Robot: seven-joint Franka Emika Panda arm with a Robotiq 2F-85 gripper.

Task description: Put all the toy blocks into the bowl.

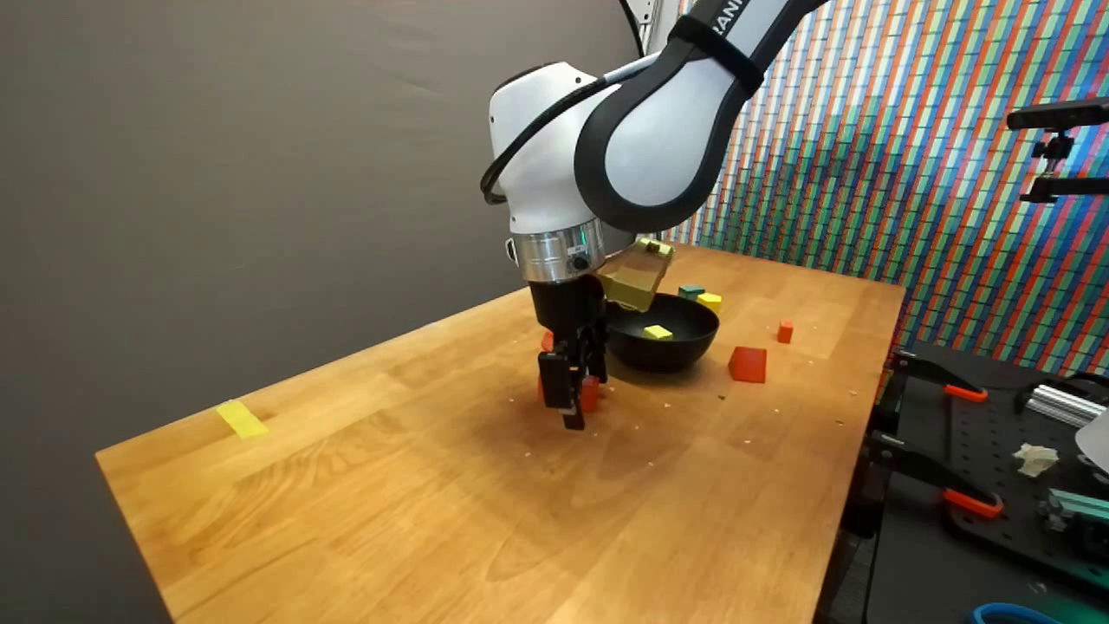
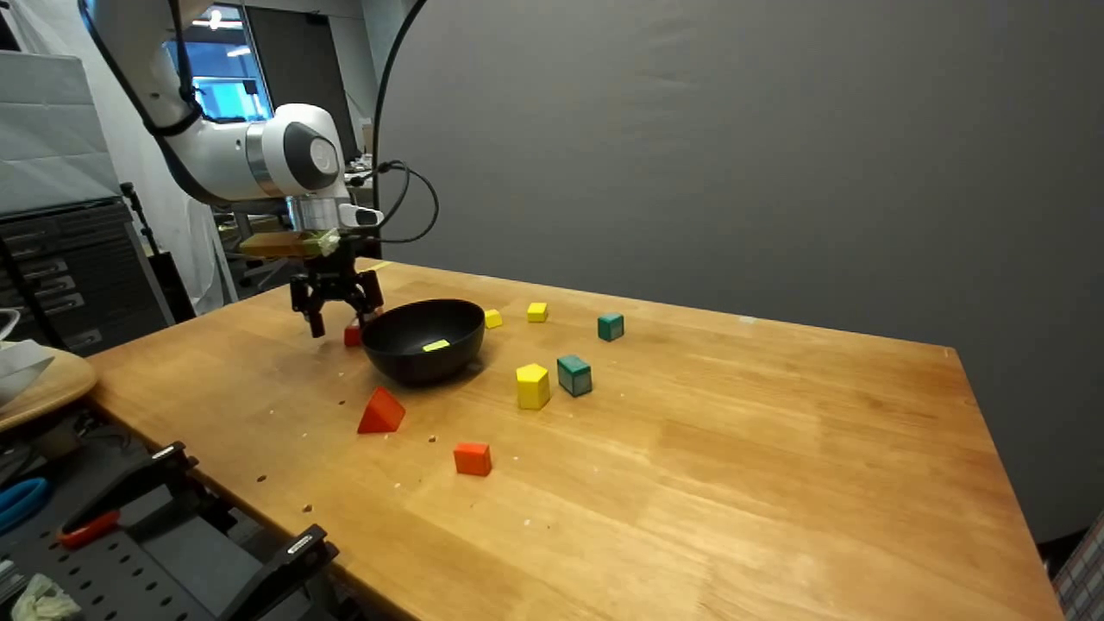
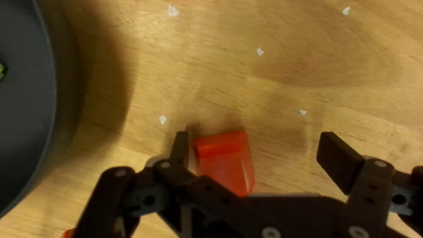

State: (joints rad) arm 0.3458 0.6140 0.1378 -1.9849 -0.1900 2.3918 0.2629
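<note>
My gripper (image 3: pixel 256 152) is open and low over the table. A red block (image 3: pixel 226 165) lies between its fingers, nearer the left finger in the wrist view, with a wide gap to the right finger. The black bowl (image 2: pixel 414 366) stands beside the gripper, with a yellow block (image 2: pixel 435 345) inside. In an exterior view, a red wedge block (image 2: pixel 382 412), an orange block (image 2: pixel 473 460), a yellow five-sided block (image 2: pixel 533 388) and two small yellow blocks (image 2: pixel 537 312) (image 2: pixel 492 319) lie around the bowl. Another red block (image 1: pixel 547 341) is partly hidden behind the gripper.
Two teal blocks (image 2: pixel 574 376) (image 2: pixel 611 327) stand on the table past the bowl. A flat yellow strip (image 1: pixel 242 419) lies near the table's edge by the grey wall. Black clamps with orange ends (image 1: pixel 936 481) grip a black board beside the table.
</note>
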